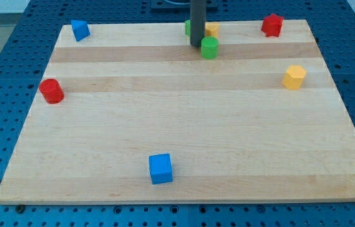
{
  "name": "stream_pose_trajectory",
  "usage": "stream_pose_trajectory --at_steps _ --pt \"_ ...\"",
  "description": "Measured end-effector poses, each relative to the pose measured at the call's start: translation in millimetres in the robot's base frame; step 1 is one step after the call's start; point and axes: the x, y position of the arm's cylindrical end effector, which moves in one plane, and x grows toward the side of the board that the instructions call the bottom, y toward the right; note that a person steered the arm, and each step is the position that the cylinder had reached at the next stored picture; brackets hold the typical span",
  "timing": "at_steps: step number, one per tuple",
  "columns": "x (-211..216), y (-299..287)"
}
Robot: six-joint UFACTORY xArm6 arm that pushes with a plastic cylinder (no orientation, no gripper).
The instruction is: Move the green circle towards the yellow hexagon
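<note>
The green circle (209, 47) stands near the view's top, just right of centre. The yellow hexagon (294, 77) lies towards the view's right, lower than the circle and well apart from it. My tip (197, 45) rests on the board right at the green circle's left side, touching it or nearly so. The rod rises straight up out of the view's top.
A second green block (188, 27) and a second yellow block (212, 29) sit behind the rod at the top edge, partly hidden. A red block (272, 25) is at top right, a red cylinder (51, 91) at left, a blue block (79, 29) at top left, and a blue cube (160, 168) at the bottom.
</note>
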Motion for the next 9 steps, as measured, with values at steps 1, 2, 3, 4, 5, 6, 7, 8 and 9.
stream_pose_trajectory --at_steps 1,2,3,4,5,6,7,8,9 --pt "7.7 11.3" --pt "28.9 21.2" --pt "48.9 37.8" --pt "76.5 47.6" --pt "105.7 59.9" --pt "112.7 63.8" --pt "81.5 63.8" --pt "65.9 66.7" --pt "66.0 105.1"
